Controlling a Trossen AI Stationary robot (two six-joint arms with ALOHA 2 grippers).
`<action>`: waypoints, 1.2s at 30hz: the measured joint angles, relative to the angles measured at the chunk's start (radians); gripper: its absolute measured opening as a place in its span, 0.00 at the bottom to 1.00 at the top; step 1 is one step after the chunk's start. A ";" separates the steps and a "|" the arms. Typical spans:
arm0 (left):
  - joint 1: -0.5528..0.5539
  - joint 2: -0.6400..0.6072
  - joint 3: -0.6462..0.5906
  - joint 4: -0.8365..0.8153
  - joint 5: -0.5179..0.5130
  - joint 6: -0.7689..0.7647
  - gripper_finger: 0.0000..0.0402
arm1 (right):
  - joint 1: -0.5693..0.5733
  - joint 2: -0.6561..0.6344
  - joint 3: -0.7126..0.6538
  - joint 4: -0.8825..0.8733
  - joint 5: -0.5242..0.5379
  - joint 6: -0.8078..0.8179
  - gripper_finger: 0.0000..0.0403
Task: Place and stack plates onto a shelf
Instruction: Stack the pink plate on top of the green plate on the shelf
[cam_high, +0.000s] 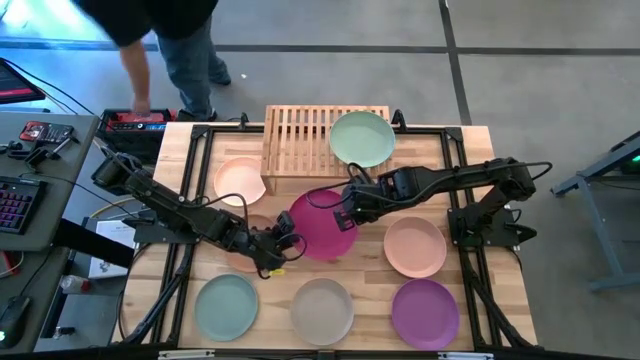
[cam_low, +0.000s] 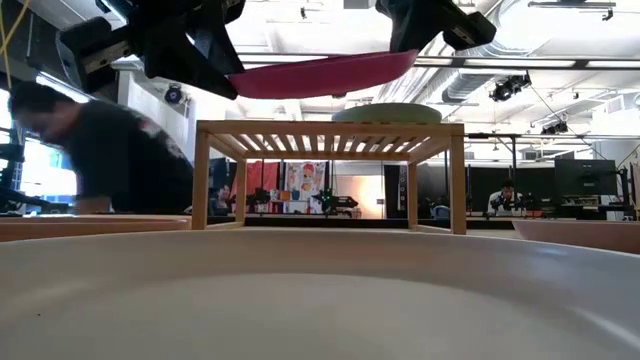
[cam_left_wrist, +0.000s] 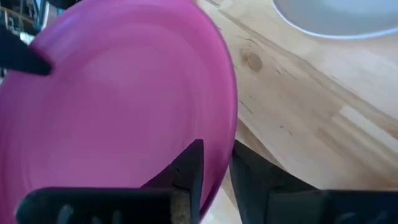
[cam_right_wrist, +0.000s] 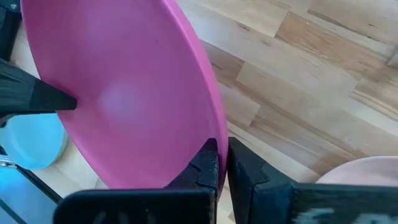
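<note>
The magenta plate (cam_high: 322, 224) hangs in the air between both grippers, near the table's middle, in front of the shelf (cam_high: 300, 140). In the low view the magenta plate (cam_low: 320, 72) is higher than the shelf's slatted top (cam_low: 330, 130). My left gripper (cam_high: 287, 232) is opening around its left rim and my right gripper (cam_high: 348, 212) is shut on its right rim. A sage green plate (cam_high: 362, 138) lies flat on the right half of the shelf. The pale pink plate (cam_high: 240, 180) lies by the shelf's left end, and the tan plate (cam_high: 248, 246) is partly hidden under my left arm. My left gripper (cam_left_wrist: 216, 168) is letting go of the magenta plate's left rim (cam_left_wrist: 227, 134), one finger on the inner face and one on the underside, slanting down from the table's left. The plate is lifted clear. My right gripper (cam_right_wrist: 222, 163) pinches the opposite rim (cam_right_wrist: 214, 127), one finger inside and one beneath, coming steeply down from the table's right. The plate is clear of the table and roughly level, its right side slightly higher.
The peach plate (cam_high: 415, 246), purple plate (cam_high: 425, 313), beige plate (cam_high: 322, 310) and mint plate (cam_high: 227, 306) lie flat on the near half of the table. The shelf's left half is bare slats. A person (cam_high: 160, 40) bends over beyond the far-left corner.
</note>
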 joint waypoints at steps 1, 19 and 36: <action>0.000 0.000 0.000 0.000 0.000 -0.018 0.18 | 0.000 0.000 0.000 -0.006 0.000 0.000 0.00; -0.004 0.000 -0.001 -0.081 -0.044 -0.136 0.20 | -0.006 -0.030 0.051 -0.242 -0.031 -0.001 0.00; 0.097 -0.101 -0.001 -0.208 -0.185 -0.340 0.20 | -0.263 -0.178 0.118 -0.247 -0.059 -0.287 0.00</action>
